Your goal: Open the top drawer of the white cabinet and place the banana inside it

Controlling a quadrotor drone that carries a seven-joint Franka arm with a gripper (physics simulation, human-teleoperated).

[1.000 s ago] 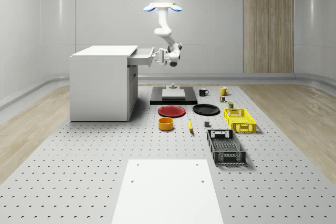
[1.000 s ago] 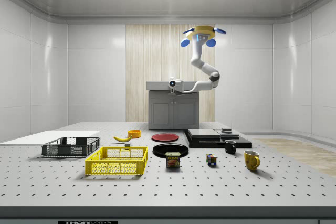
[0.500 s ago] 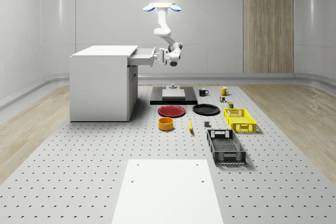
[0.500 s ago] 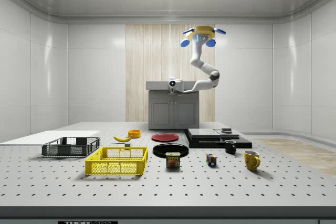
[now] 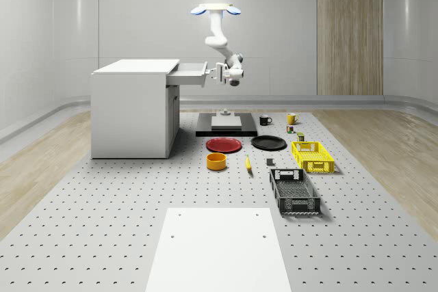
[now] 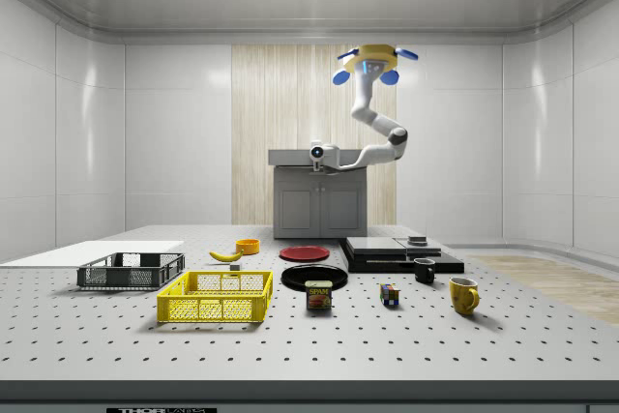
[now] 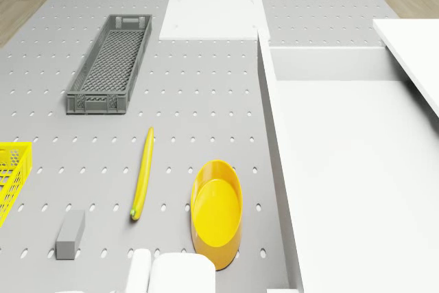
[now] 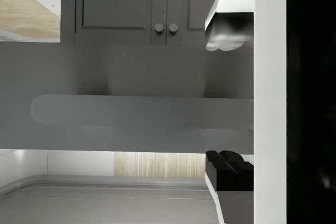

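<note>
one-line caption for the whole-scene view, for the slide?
Hovering drone with its gripper at the white cabinet's pulled-out top drawer; banana on the table.

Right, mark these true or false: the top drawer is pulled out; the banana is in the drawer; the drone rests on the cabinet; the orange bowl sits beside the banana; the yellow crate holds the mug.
1. The top drawer of the white cabinet is pulled out: true.
2. The banana is in the drawer: false, it lies on the perforated table.
3. The drone rests on the cabinet: false, it hovers beside it, with the gripper at the drawer front.
4. The orange bowl sits beside the banana: true.
5. The yellow crate holds the yellow mug: false, the mug stands apart on the table.
</note>
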